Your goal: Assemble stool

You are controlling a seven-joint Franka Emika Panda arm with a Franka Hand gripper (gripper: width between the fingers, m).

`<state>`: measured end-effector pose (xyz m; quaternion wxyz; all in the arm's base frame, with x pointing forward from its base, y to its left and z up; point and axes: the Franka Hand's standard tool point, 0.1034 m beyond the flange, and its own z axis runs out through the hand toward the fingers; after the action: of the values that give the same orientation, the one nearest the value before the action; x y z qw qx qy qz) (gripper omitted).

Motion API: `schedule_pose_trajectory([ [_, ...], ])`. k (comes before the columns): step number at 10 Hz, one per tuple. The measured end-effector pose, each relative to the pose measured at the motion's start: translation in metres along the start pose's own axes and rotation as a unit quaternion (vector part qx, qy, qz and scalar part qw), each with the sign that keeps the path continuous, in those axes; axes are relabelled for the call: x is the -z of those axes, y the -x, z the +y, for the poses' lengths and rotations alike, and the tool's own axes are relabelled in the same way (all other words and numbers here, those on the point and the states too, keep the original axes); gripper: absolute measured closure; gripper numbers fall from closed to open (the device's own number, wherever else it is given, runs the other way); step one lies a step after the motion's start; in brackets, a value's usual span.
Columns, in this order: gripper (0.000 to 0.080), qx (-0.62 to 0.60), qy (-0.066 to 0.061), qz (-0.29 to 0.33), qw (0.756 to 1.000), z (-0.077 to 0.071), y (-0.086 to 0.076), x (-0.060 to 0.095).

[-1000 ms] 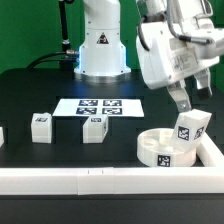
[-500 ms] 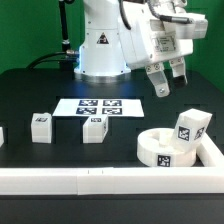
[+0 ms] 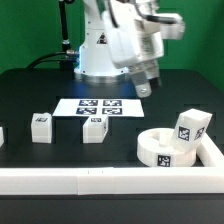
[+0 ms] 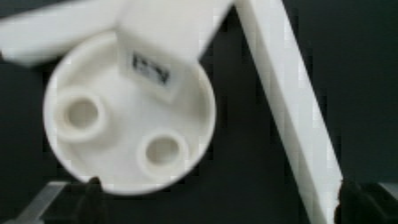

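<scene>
Stool seat [image 3: 160, 150]: a round white plastic disc, sitting in the lower right of the exterior view in the corner of the white border bar [image 3: 100, 180], with holes [image 4: 80, 113] showing in the wrist view. One blocky leg [image 3: 190, 127] is leaning tilted at its right rim; whether it is seated in a hole or only resting cannot be told. A second leg [image 3: 41, 125] and a third leg [image 3: 93, 128] are standing loose at lower left and lower centre, just in front of the marker board [image 3: 98, 105]. The gripper [image 3: 145, 87] is hovering at upper centre, well apart from every part, jaws standing apart and carrying nothing. Handling, as judged: the parts are looking light, stiff and smooth, so probably slippery between pads, not fragile. The seat is suiting a pinch across its rim, and each leg a grip on two flat opposite faces around mid-height.
</scene>
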<state>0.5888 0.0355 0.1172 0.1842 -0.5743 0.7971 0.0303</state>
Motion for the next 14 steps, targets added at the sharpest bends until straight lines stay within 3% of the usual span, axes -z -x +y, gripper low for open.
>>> schedule_pose_trajectory([
  [4,0.0151,0.024,0.005,-0.001,1.000,0.001,-0.002,0.000],
  [5,0.0151,0.093,0.029,-0.005,0.995,0.000,-0.019,0.003],
  [6,0.0151,0.125,0.027,-0.002,0.992,-0.007,-0.038,0.009],
  [7,0.0151,0.136,0.027,0.001,0.990,-0.008,-0.044,0.011],
  [10,0.0151,0.184,0.028,-0.001,0.983,-0.007,-0.041,0.010],
  [11,0.0151,0.229,0.030,-0.002,0.973,-0.007,-0.042,0.009],
  [12,0.0151,0.328,0.051,0.005,0.943,-0.005,-0.044,0.006],
  [14,0.0151,0.450,0.062,0.010,0.891,-0.005,-0.048,-0.002],
])
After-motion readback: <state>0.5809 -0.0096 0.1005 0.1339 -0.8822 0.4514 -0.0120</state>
